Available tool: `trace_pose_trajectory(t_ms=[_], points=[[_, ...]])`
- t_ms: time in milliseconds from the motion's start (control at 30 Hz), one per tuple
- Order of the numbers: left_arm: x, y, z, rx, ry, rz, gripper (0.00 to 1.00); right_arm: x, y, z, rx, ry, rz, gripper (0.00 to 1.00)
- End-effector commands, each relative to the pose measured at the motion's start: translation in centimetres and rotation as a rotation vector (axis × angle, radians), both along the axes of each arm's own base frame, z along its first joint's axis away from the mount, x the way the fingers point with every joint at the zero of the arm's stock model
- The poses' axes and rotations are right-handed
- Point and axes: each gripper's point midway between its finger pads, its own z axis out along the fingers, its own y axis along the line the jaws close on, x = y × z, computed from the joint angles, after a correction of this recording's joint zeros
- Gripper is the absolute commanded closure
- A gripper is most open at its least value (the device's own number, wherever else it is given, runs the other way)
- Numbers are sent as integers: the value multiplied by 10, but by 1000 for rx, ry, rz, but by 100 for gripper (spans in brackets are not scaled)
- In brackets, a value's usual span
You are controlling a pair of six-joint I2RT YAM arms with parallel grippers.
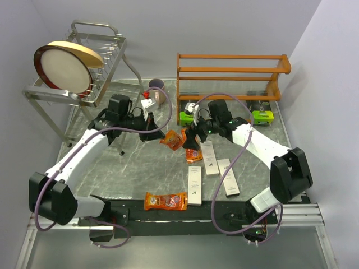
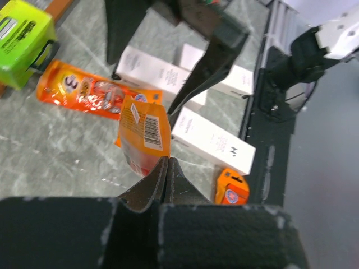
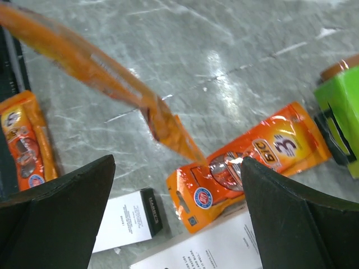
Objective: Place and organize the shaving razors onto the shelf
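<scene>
— Your left gripper (image 2: 168,168)?
— Pressed shut, pinching one edge of a flat orange packet (image 2: 145,137), held up in front of the shelf (image 1: 233,70). Your right gripper (image 3: 178,165) stands spread just beside it.
— Handling?
— Probably light, floppy and slick; take the stiffer sealed edge.

Boxes (image 1: 208,157) lie before the shelf (image 1: 233,70) (mug (image 1: 156,86) at its left).

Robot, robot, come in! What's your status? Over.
Left gripper shut on orange packet, held above table. Right gripper open, close beside it. Right gripper likely crowds the path to the shelf.
</scene>
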Motion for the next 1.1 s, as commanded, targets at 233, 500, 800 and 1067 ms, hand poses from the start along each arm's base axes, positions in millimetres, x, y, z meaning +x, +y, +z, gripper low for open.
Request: trace_pose_trajectory(t_ms=[233, 500, 800, 1067], points=[[-21, -3, 52, -126, -49, -76, 99, -11, 31, 13, 50, -7, 130, 0], [-5, 12, 50, -120, -60, 16, 99, -30, 41, 5, 36, 46, 198, 14], [19, 24, 25, -59, -59, 131, 99, -37, 39, 5, 66, 99, 148, 49], [54, 26, 19, -47, -26, 269, 99, -36, 31, 19, 104, 132, 69, 99]])
